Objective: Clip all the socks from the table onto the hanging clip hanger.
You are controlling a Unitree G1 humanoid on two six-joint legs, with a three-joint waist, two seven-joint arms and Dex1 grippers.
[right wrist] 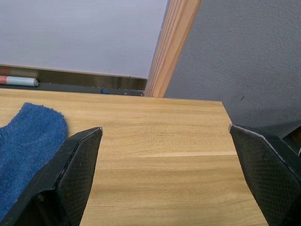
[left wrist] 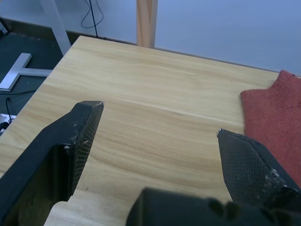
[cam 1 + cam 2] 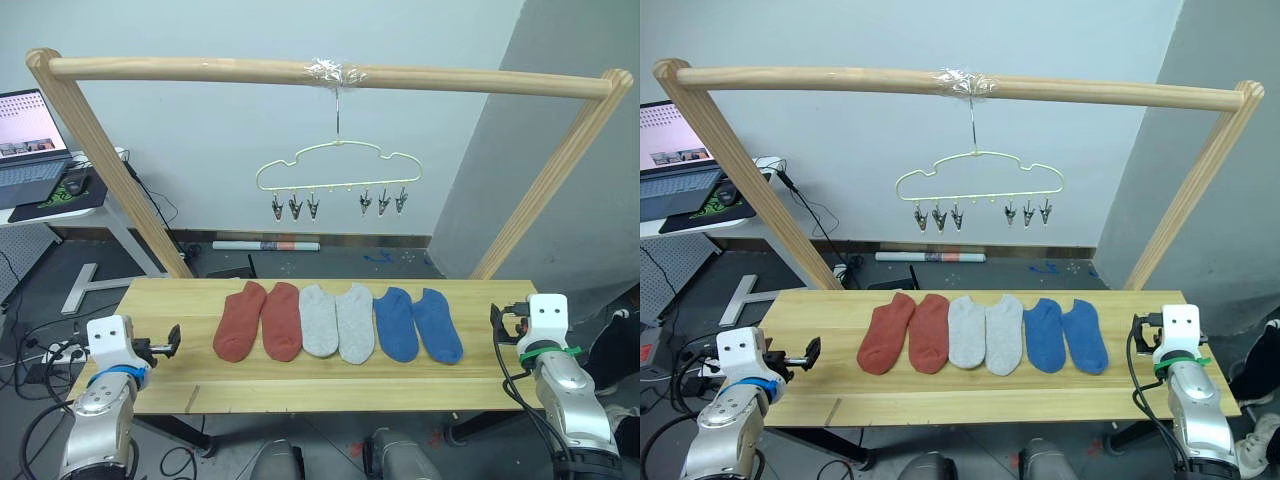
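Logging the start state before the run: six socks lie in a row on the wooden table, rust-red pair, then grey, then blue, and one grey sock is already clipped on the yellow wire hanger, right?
Not quite: in the left eye view the pale-yellow wire clip hanger holds no sock; its small metal clips hang bare. All six short fabric socks, rust-red, light grey and blue, lie on the light wooden table.

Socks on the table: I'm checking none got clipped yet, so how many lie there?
6, side by side in a row on the table: two rust-red socks at the robot's left, two light grey socks in the middle, two blue socks at the right. None looks hidden.
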